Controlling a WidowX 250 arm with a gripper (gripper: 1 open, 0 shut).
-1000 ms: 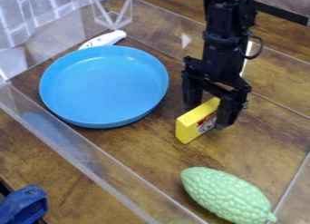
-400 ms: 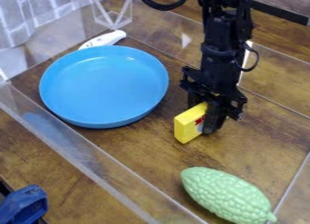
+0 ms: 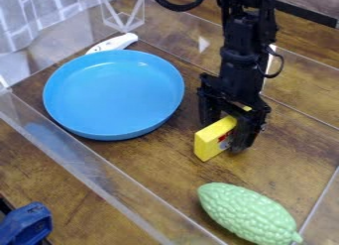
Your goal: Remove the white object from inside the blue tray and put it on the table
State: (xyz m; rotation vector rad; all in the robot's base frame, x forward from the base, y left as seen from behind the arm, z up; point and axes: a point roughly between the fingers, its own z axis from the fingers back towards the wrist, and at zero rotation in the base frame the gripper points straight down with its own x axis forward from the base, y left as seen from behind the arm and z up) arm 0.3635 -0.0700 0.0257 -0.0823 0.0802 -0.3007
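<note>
Camera view, single frame, contents as we count them. Item one: blue tray [image 3: 113, 93], round and shallow, at nine o'clock from table centre, with nothing lying in its bowl. Item two: white object [image 3: 111, 44], a slim elongated piece lying on the table [image 3: 146, 180] just beyond the tray's far rim at twelve o'clock, apparently outside the dish, though at this size we cannot rule out that it touches the rim. Item three: yellow block [image 3: 215, 138], on the wood at four o'clock from the tray, close to its rim. Item four: gripper [image 3: 233, 133], pointing down over the block with its fingers spread to either side of it, not clamping it. Item five: green bumpy fruit-like object [image 3: 248, 215], at five o'clock, well apart from the rest.

Handling note, our judgement: the gripper sits over the wrong item. To do the step well we would rise clear of the block, cross to the white object, align the fingers across its narrow width, descend low and close gently.
</note>
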